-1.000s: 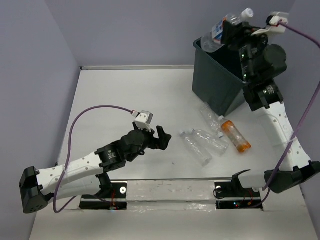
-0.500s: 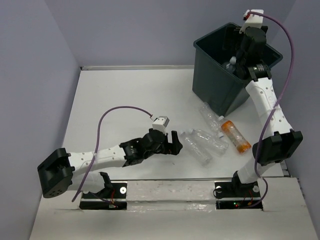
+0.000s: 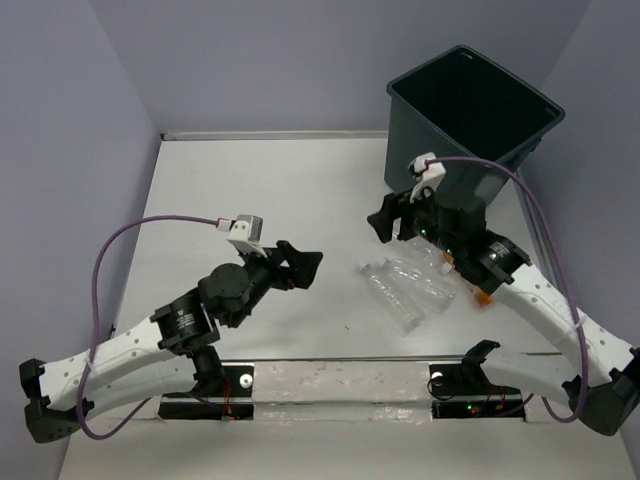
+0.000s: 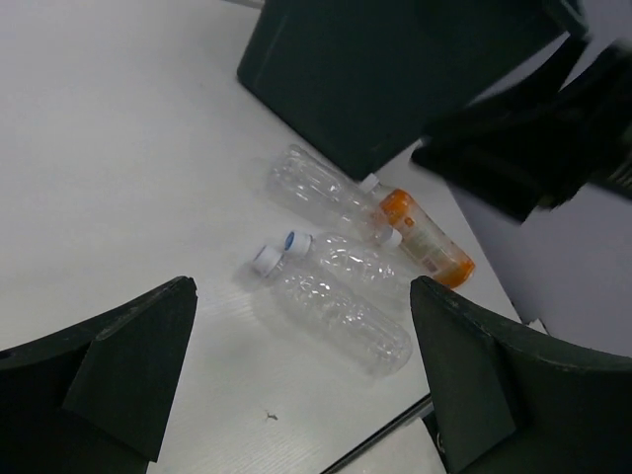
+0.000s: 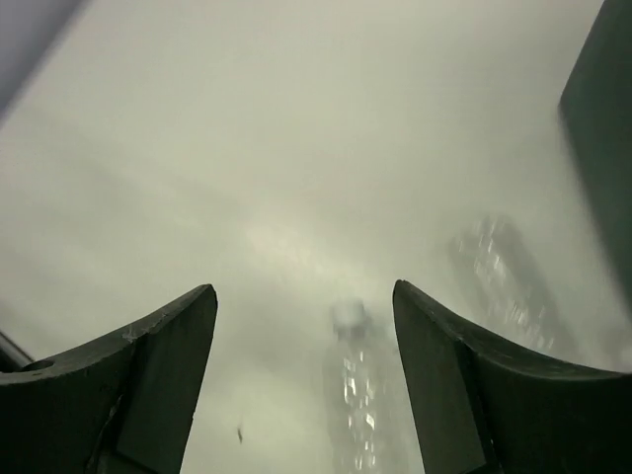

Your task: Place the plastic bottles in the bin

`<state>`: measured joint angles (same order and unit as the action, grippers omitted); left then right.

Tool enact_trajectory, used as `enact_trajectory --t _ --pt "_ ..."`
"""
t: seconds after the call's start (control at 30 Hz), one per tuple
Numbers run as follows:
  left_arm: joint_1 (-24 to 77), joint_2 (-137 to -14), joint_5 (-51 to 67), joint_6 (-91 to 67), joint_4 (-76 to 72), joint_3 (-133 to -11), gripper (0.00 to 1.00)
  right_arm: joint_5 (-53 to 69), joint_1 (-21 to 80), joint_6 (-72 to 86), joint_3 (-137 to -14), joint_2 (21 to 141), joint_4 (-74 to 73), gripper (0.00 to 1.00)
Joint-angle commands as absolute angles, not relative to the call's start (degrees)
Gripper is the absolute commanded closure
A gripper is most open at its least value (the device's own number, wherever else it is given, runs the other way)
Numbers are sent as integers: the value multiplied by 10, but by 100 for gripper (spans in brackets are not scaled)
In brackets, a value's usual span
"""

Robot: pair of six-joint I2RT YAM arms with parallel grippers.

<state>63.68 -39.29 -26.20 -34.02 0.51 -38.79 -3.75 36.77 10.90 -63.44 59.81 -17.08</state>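
The dark grey-green bin (image 3: 470, 110) stands at the back right. Three clear plastic bottles lie on the table in front of it; two (image 3: 398, 298) (image 3: 428, 282) show in the top view, all three in the left wrist view (image 4: 318, 186) (image 4: 344, 259) (image 4: 334, 316). An orange bottle (image 4: 425, 235) lies beside them, mostly hidden under my right arm in the top view (image 3: 485, 297). My left gripper (image 3: 303, 262) (image 4: 301, 375) is open and empty, left of the bottles. My right gripper (image 3: 388, 220) (image 5: 306, 375) is open and empty, above a clear bottle (image 5: 355, 385).
The bin's dark wall (image 5: 604, 128) shows at the right edge of the blurred right wrist view. A second clear bottle (image 5: 504, 276) lies near it. Purple walls enclose the table. A metal rail (image 3: 340, 380) runs along the near edge.
My right gripper held a clear bottle above the bin, dipped into the bin, and has now come down over the table empty. My left gripper rose a little.
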Motion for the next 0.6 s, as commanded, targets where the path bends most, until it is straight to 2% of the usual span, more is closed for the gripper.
enact_trajectory --t 0.0,0.13,0.37,0.57 --pt "638 -343 -367 -287 94 -426 1 -33 409 196 -530 591 -291 24" --pt "638 -302 -384 -268 93 -432 1 -32 428 236 -489 572 -335 25" --pt "638 -297 -373 -223 126 -472 1 -57 434 232 -480 648 -341 23" --pt "638 -310 -356 -232 129 -447 1 -69 439 218 -496 733 -312 23"
